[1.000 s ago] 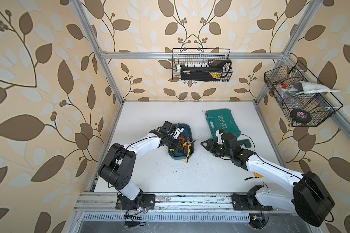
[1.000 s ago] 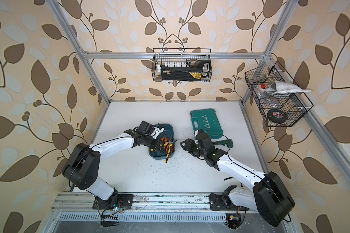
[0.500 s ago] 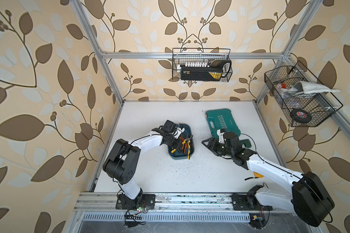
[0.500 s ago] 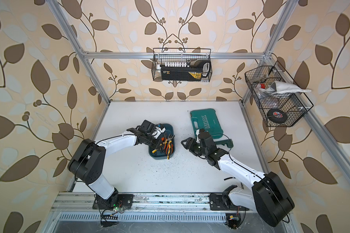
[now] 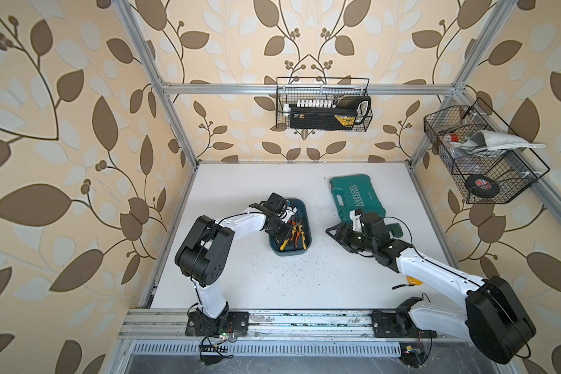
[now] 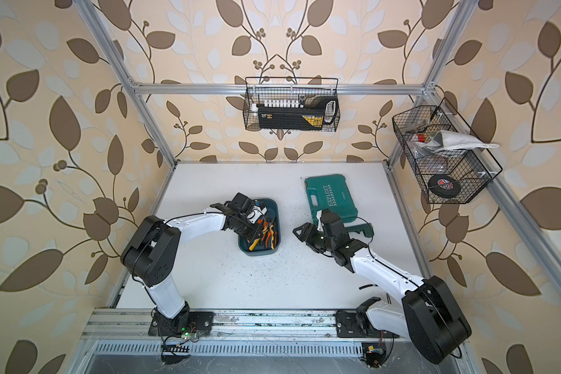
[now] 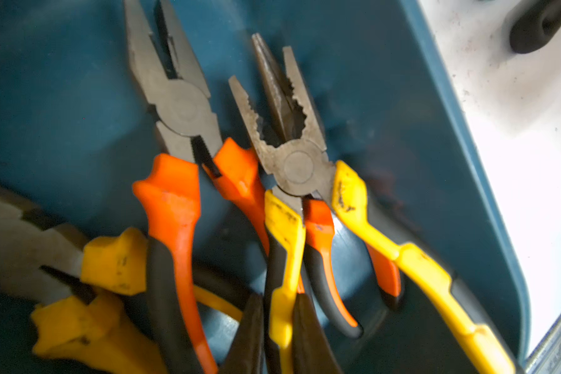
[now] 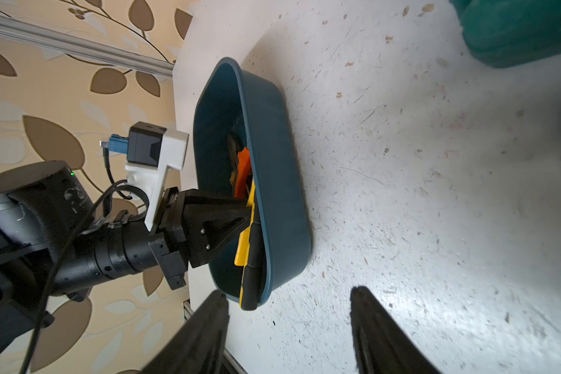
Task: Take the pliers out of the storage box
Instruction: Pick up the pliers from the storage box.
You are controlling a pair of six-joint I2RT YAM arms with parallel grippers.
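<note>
Inside the storage box (image 7: 434, 129), the left gripper (image 7: 280, 302) clamps the yellow-handled pliers (image 7: 300, 168); the right gripper (image 8: 289, 291) gapes empty near the green case (image 5: 357, 197) lettered "EXPLOIT".

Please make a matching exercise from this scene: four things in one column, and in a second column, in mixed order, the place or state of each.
Things:
1. left pincer
2. right pincer
3. green hard plastic case lettered EXPLOIT
4. black wire basket holding a small wheel

States:
A. hangs on the side wall
B. open and empty, above the white table
C. down in the dark teal-blue plastic storage box, shut on yellow-and-black-handled pliers
D. lies flat on the table

Pairs: 1-C, 2-B, 3-D, 4-A
</note>
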